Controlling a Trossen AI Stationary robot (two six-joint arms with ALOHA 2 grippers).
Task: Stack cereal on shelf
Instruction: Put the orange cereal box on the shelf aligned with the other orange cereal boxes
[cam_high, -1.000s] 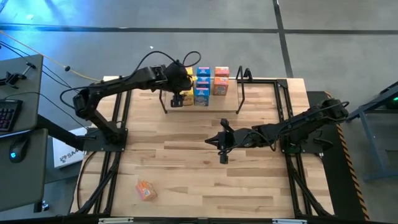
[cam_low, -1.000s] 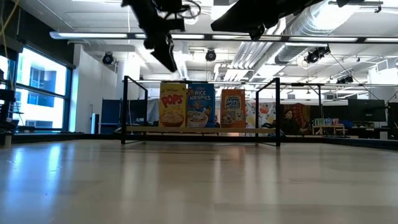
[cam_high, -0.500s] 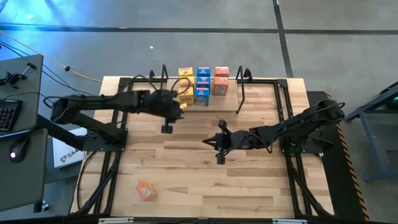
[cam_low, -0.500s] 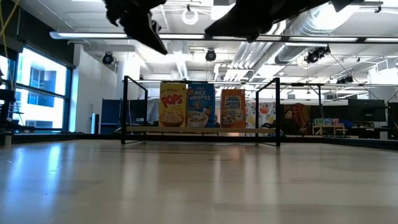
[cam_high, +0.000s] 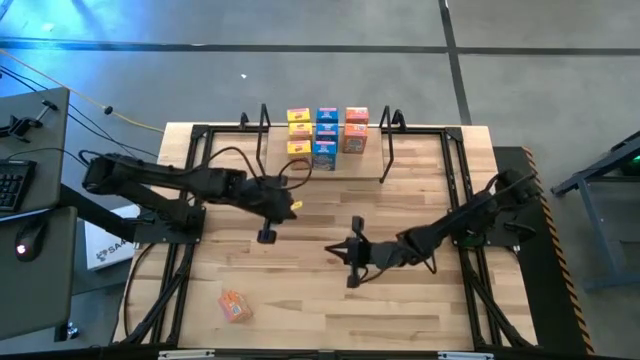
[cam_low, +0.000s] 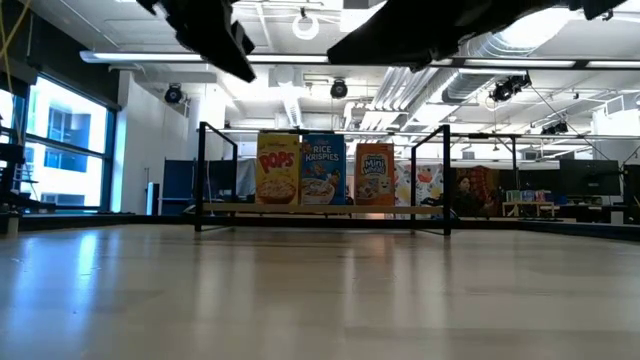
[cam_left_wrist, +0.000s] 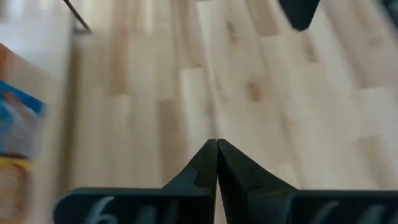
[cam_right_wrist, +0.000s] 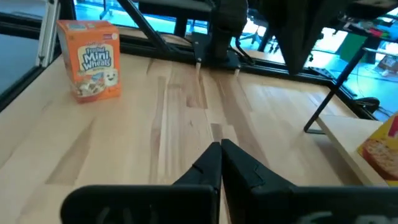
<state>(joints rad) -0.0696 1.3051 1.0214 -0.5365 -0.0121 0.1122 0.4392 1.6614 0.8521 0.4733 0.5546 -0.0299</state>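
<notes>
The shelf stands at the table's far edge. Yellow, blue and orange cereal boxes stand upright on its plank in three rows. One orange cereal box stands alone on the table near the front left, and also shows in the right wrist view. My left gripper is shut on nothing, above the table's middle left, clear of the shelf. My right gripper is shut too, well above the table's middle, pointing toward the lone box.
Black frame rails run along the table's left and right sides by the arm bases. Bare wood lies between both grippers and the lone box. A keyboard sits on a side desk left of the table.
My left gripper has drawn back from the shelf's left end toward the table's near edge and sunk a little, leaving a yellow box standing on the shelf. My right gripper has moved slightly toward the near left and down.
</notes>
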